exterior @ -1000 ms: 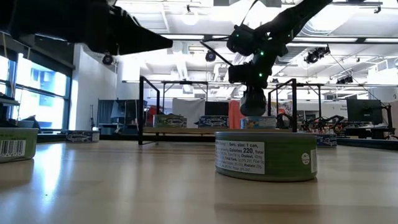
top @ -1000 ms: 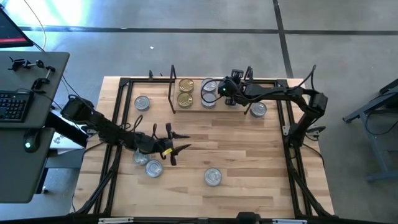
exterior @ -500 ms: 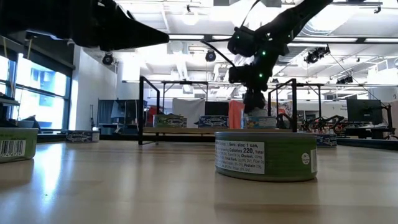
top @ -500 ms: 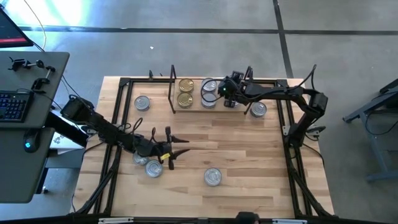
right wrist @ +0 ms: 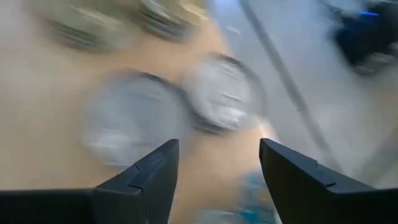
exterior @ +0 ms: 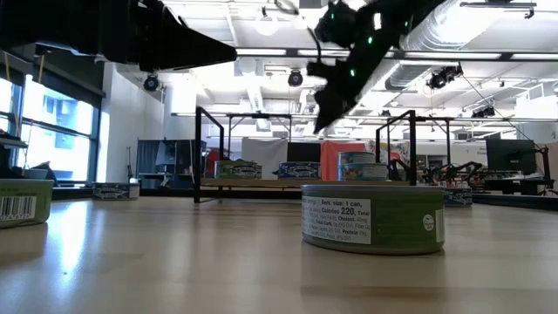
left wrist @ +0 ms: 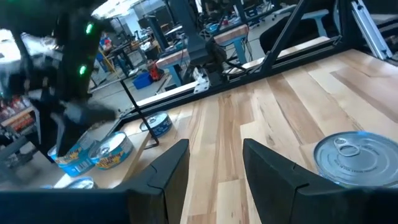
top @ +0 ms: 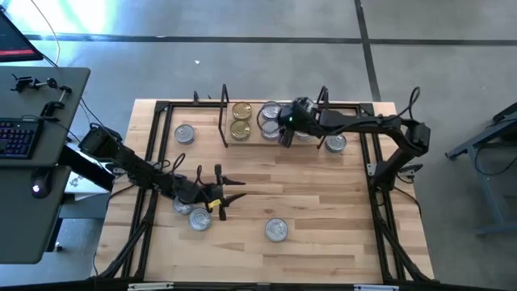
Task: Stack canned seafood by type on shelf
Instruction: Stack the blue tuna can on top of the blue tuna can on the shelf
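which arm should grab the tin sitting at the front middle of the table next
Right, probably. The left hand hovers open over the table's near left part, close to that silver-lidded tin, which shows just ahead of it in the left wrist view. But the right hand is open and empty, coming forward from the shelf.

Grey concrete floor point(top: 242, 20), desk with keyboard point(top: 18, 139) at left, bright ceiling lights point(exterior: 261, 54)

A light wooden table point(top: 323, 202) sat inside a black tube frame point(top: 157, 145) on a grey concrete floor point(top: 242, 65). Beside it stood a dark desk point(top: 24, 210) carrying a keyboard point(top: 18, 137) and a clamp point(top: 28, 82). The low view looked into a bright workshop with large windows point(exterior: 44, 122) and white ceiling ducts point(exterior: 436, 44).
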